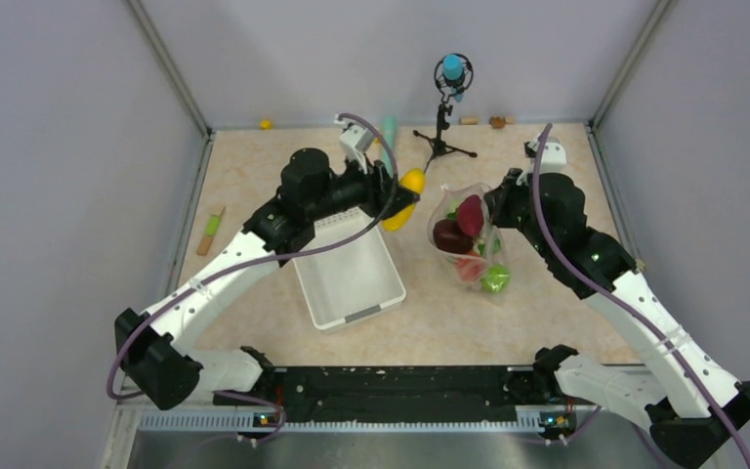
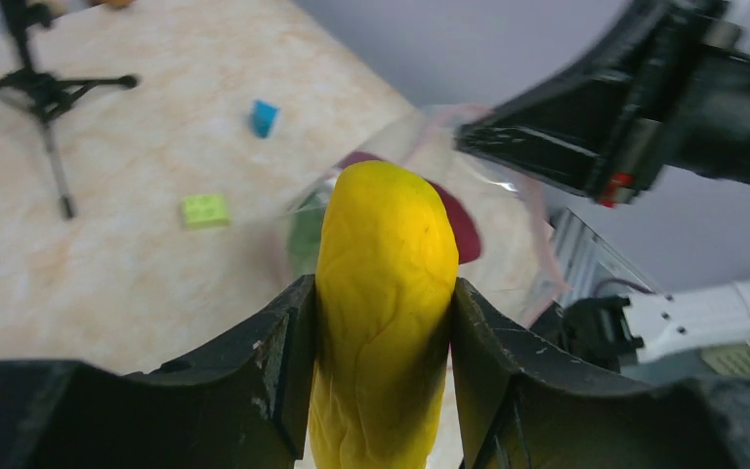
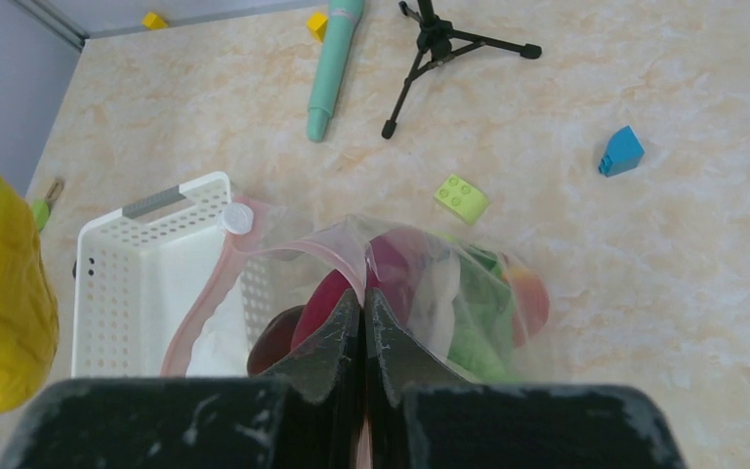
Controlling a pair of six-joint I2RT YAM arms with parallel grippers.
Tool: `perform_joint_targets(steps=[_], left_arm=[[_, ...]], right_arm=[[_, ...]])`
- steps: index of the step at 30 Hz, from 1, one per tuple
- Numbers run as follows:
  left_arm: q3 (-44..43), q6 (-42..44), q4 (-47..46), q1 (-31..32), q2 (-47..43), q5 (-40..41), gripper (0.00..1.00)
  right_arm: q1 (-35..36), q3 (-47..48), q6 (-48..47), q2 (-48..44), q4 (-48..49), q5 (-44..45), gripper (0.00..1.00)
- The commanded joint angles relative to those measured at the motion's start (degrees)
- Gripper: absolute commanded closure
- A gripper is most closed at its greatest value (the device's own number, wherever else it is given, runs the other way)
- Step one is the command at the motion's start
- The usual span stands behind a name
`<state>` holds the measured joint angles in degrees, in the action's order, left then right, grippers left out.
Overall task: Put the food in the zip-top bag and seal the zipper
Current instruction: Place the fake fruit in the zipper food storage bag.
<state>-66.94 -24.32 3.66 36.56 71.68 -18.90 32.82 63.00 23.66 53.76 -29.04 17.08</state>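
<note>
My left gripper is shut on the yellow corn-like piece, which fills the left wrist view, held just left of the bag's mouth. The clear zip-top bag stands open at mid-table, with dark maroon, red and green food inside. My right gripper is shut on the bag's rim, holding up the pinkish zipper strip. In the top view the right gripper is at the bag's right edge.
A white slotted basket lies left of the bag. A black tripod with a blue-topped piece stands behind. A teal cylinder, a green block, a blue block and yellow blocks lie on the far table.
</note>
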Motion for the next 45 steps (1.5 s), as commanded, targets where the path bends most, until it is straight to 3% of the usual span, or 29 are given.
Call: perform_joint_targets(steps=[1,5,9,15,20,27,33,39,45], left_arm=[[-7.49,7.01,-2.34,4.15,4.42,-17.77,1.0],[-14.41,11.97,6.54,9.27,9.63,-14.69,1.0],[-21.72,9.78,12.56,12.1,14.85,-9.21,1.0],[-19.27,3.93,3.01,13.52,15.92,1.85,1.0],[-13.43,-0.3,-9.52,14.6,14.82,10.49,1.0],[-6.16,-5.91,-20.0,18.25,14.28,25.57,1.0],[-4.55,-8.79,-22.44,20.0,15.38,25.34,1.0],[-3.93,-8.65,-20.52,21.39,15.61,21.21,1.0],[-2.79,-7.42,-18.18,22.79,15.04,21.94,1.0]], right_arm=[[-0.45,3.1,0.33,-0.97,0.2,-0.74,1.0],[-0.47,3.05,-0.1,-1.32,0.57,-2.03,1.0],[-0.47,2.57,-0.5,-1.36,1.54,-3.84,1.0],[-0.48,1.98,-0.64,-1.67,2.47,-5.06,1.0],[-0.48,1.28,0.82,-2.1,3.59,-4.68,1.0],[-0.43,-0.3,4.43,-2.41,6.31,-4.63,1.0],[-0.42,-0.75,6.05,-2.39,7.69,-3.23,1.0],[-0.46,-0.85,8.65,-3.23,7.69,1.53,1.0],[-0.45,-1.12,10.33,-3.85,8.86,3.75,1.0]])
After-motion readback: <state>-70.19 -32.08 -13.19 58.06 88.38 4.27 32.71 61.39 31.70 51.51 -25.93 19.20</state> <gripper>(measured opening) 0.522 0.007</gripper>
